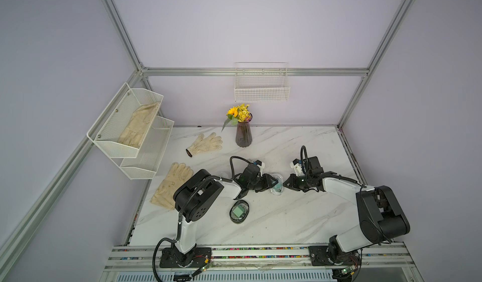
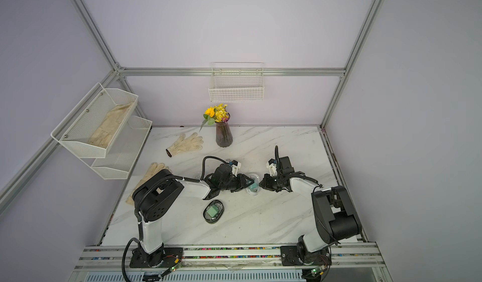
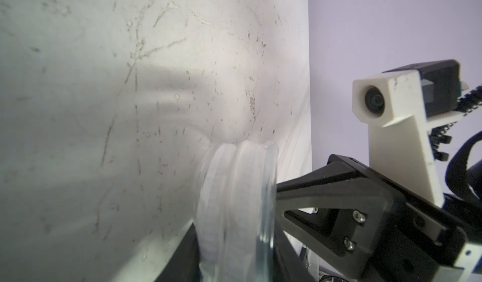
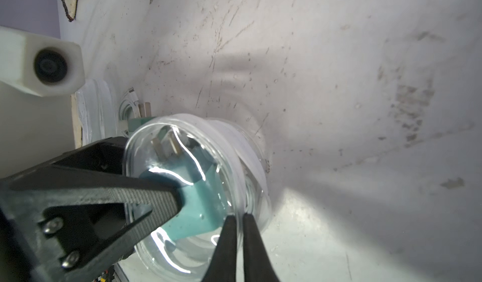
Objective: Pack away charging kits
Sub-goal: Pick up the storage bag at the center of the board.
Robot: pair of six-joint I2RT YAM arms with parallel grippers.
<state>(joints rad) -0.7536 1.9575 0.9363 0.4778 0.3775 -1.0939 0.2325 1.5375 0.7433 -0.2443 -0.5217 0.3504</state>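
Observation:
A small clear oval case (image 1: 277, 186) is held on edge above the table, with a teal-blue plug adapter (image 4: 206, 202) inside it, prongs showing. My left gripper (image 1: 272, 182) is partly open around this case, one finger at each face (image 3: 234, 202). My right gripper (image 4: 240, 219) meets it from the opposite side, its two thin fingertips shut on the case's rim. A closed case (image 1: 239, 211) holding a mint green adapter lies on the table in front of the left arm. In the right wrist view a coiled white cable (image 4: 128, 105) and a mint adapter (image 4: 138, 123) lie behind the held case.
Two cream gloves (image 1: 206, 143) (image 1: 172, 185) lie at the left of the marble table, and a third glove sits in the mesh wall shelf (image 1: 125, 147). A vase of yellow flowers (image 1: 243, 136) stands at the back. A white wire basket (image 1: 261, 94) hangs on the rear wall.

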